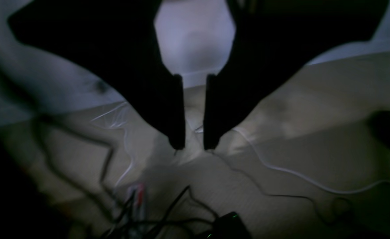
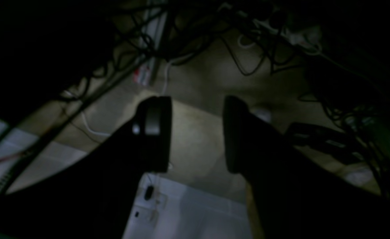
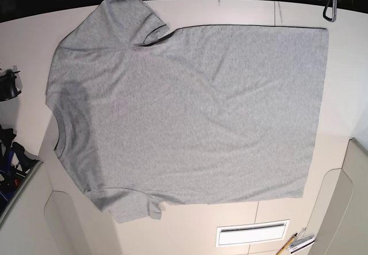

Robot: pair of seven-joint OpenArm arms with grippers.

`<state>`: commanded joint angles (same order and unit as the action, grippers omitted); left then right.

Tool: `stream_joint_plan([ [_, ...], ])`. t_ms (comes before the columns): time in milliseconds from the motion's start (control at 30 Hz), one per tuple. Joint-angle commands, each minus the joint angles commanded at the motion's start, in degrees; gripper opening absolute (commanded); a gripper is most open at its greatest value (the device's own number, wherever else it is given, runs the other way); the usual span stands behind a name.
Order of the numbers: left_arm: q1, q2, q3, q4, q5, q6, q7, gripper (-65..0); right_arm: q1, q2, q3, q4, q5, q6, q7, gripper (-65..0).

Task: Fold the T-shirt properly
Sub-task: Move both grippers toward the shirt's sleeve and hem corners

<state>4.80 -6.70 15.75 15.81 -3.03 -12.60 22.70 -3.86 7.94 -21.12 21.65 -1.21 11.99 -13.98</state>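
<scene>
Grey cotton T-shirt (image 3: 190, 111) is lying spread on the table (image 3: 299, 11), the folding not yet beginning. Both the left gripper (image 1: 194, 146) and the right gripper (image 2: 198, 136) are gaping slightly, holding nothing; next move is requiring reaching its edge.

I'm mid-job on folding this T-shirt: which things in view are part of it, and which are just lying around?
Part of the job:
- T-shirt, spread flat
- left gripper, open
- right gripper, open

Just lying about:
- white cable
- pencil
- white rectangular object near the shirt's lower edge
</scene>
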Motion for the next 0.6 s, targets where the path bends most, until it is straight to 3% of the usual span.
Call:
stream_joint_plan([
  [33,-0.02,-0.09,-0.02,0.0,0.81,-2.67,0.0,-51.0,0.0,0.13,0.0,0.0,-0.04,0.11,-0.02,-39.7],
  [67,-0.02,-0.13,-0.02,0.0,1.03,-4.42,0.04,-51.0,0.0,0.28,0.0,0.0,0.04,1.57,-0.02,-39.7],
  [167,0.0,-0.13,-0.02,0.0,0.94,-7.98,0.07,-51.0,0.04,0.9,0.0,0.09,0.37,8.31,-1.55,-39.7],
  [200,0.0,-0.15,-0.02,0.0,0.94,-9.22,0.37,-51.0,0.02,0.96,0.0,0.35,0.37,9.51,-1.57,-39.7],
  [333,0.7,-0.15,-0.02,0.87,0.87,-17.0,3.28,-51.0,-0.04,2.05,0.0,0.76,2.82,11.74,-2.82,-39.7],
  [400,2.16,-0.66,-0.02,2.12,-0.7,-18.14,3.21,-51.0,-0.37,3.08,0.0,1.03,2.73,12.98,-2.82,-39.7],
  [600,8.55,-4.83,-0.02,10.49,-1.27,-18.12,3.26,-51.0,-4.28,6.58,0.0,7.15,2.73,15.39,-2.82,-39.7],
])
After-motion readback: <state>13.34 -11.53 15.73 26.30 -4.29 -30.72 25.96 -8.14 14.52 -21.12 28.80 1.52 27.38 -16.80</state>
